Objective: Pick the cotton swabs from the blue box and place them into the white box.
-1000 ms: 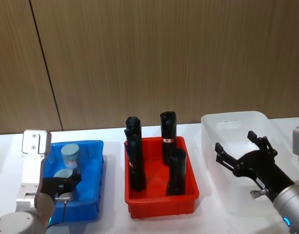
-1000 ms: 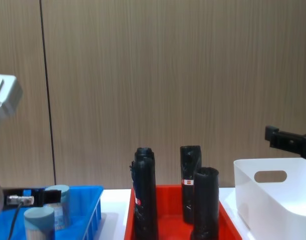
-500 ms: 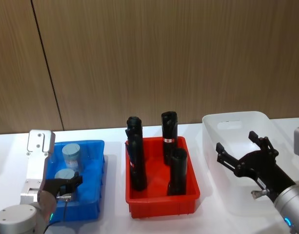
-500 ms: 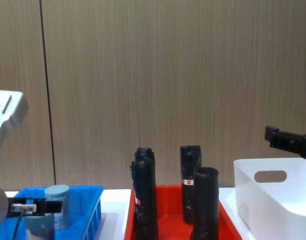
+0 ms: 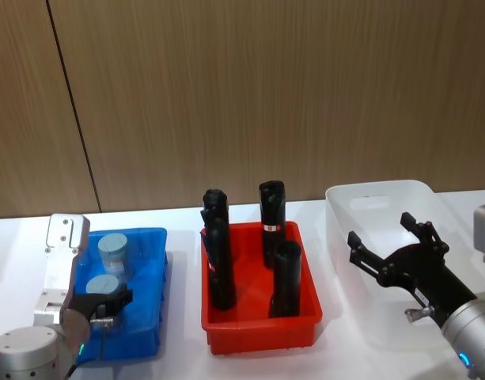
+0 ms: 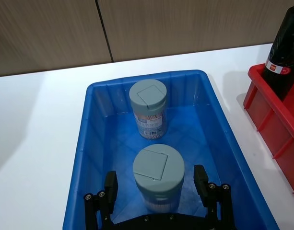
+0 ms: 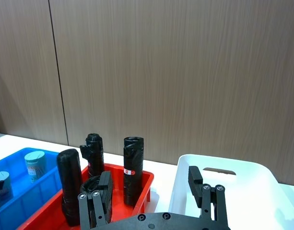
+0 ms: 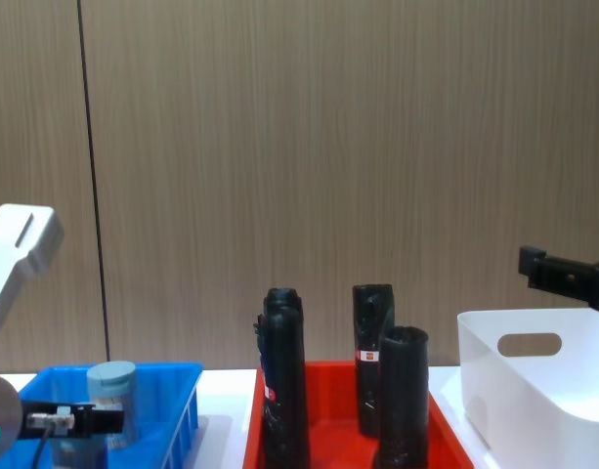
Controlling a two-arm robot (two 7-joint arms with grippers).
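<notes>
The left end effector point(image 6: 155, 175) is down in the blue box point(image 6: 218, 120). Its fingers are spread wide on either side of the nearer cotton swab jar point(image 6: 158, 167), with a gap on both sides, so it's not gripping anything. The second jar point(image 6: 147, 96) stands upright just behind it, toward the box's far end. The right end effector point(image 5: 379, 228) hangs over the white box point(image 5: 377, 190), also spread open and holding nothing. A red tray point(image 5: 258, 321) of black cylinders point(image 5: 272, 214) sits between the two boxes on the counter point(image 6: 41, 120).

Black left claw point(image 6: 155, 178) and right claw point(image 7: 149, 175) (silver-screwed) cap grey-white arms point(image 5: 64, 261).
</notes>
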